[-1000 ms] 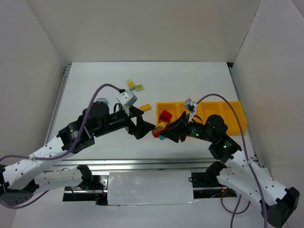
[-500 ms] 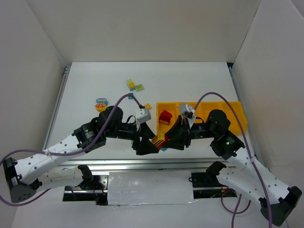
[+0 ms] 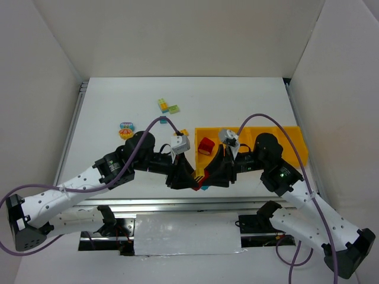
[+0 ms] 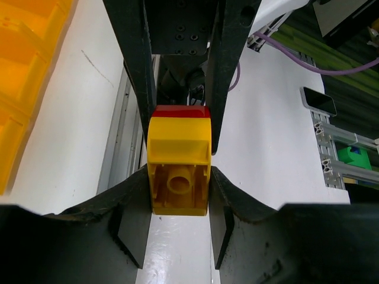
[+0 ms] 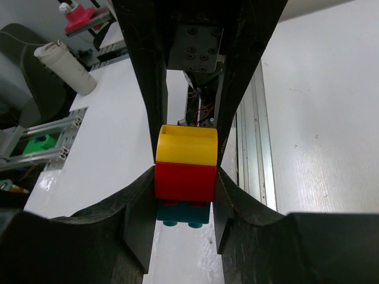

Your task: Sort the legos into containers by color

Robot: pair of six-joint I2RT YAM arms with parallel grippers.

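Note:
A clump of joined legos hangs above the table's near edge: a yellow brick (image 4: 179,171), a red brick (image 5: 185,181) and a teal brick (image 5: 182,214). My left gripper (image 4: 179,184) is partly closed around the yellow end. Facing it tip to tip, my right gripper (image 5: 185,189) is shut on the red brick, and the teal brick hangs under it. In the top view the clump (image 3: 199,176) shows between both grippers. The yellow-orange containers (image 3: 278,131) lie at right, with a red brick (image 3: 206,146) in the leftmost compartment.
Loose legos lie on the white table: a green-yellow clump (image 3: 165,106) at the back, a multicoloured clump (image 3: 126,129) at left, an orange brick (image 3: 184,132) beside the tray. White walls stand on three sides. A metal rail (image 3: 177,203) runs along the near edge.
My left gripper moved right and nearer, onto the clump, and its jaws partly closed around the yellow brick. My right gripper, still holding the clump, shifted slightly nearer.

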